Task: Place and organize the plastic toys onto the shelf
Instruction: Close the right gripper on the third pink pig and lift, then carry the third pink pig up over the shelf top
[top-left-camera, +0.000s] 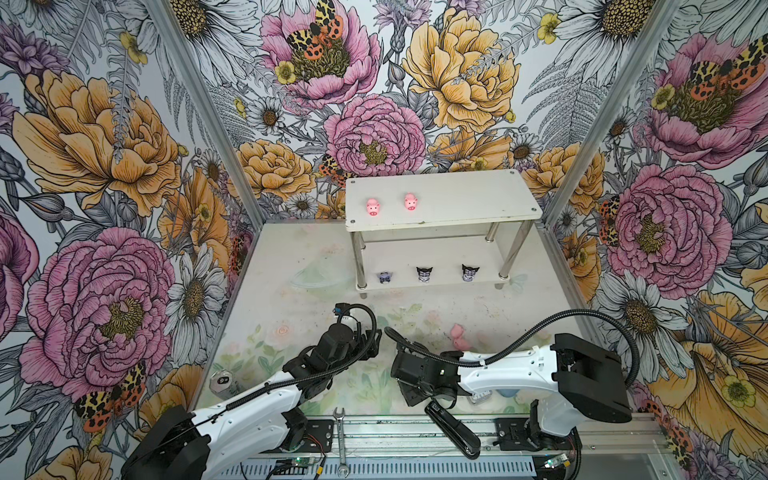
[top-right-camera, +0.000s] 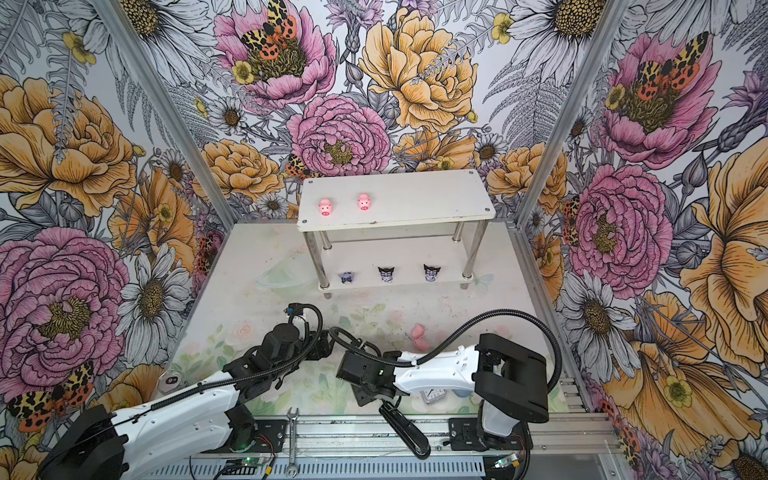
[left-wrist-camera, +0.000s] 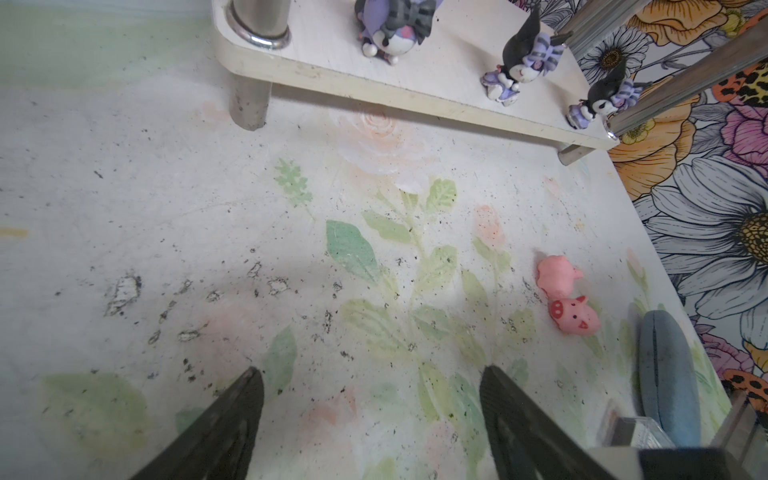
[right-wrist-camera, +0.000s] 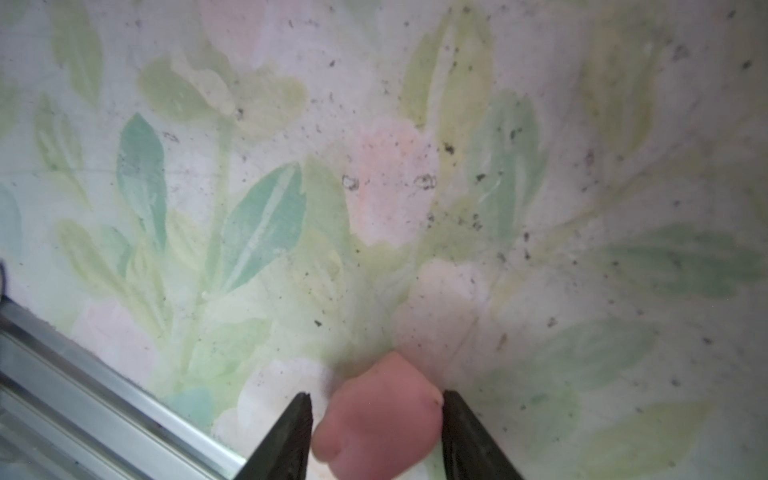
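1. Right wrist view: nearest the front edge, the right fingers (right-wrist-camera: 461, 424) straddle a pink pig (right-wrist-camera: 374, 419) low over the surface (right-wrist-camera: 582, 166). One finger touches its side and the other shows a sliver of gap at the tip. Whether the grip has fully closed cannot be told.
2. The left fingers (left-wrist-camera: 237, 415) are spread wide and hold nothing, hanging over bare surface beside the right arm.
3. A little farther off, two loose pigs (top-left-camera: 458, 336) lie tumbled on the surface, touching each other and well short of the shelf (top-left-camera: 465, 199).
4. The shelf stands at the back of the surface. Its lower tier carries all three dark figurines (top-left-camera: 424, 274), spaced in a row along the front edge. In the left wrist view the one nearest the corner leg looks tipped forward, so it may need righting.
5. On the upper tier, two shelved pigs (top-left-camera: 372, 206) stand side by side near the left end, snouts to the front. The rest of that board is bare.
6. By this count five of the eight toys are on the shelf. Three pigs remain: the one between the right fingers and the two loose ones. The bare stretch of the upper tier looks like the natural place to continue the row.
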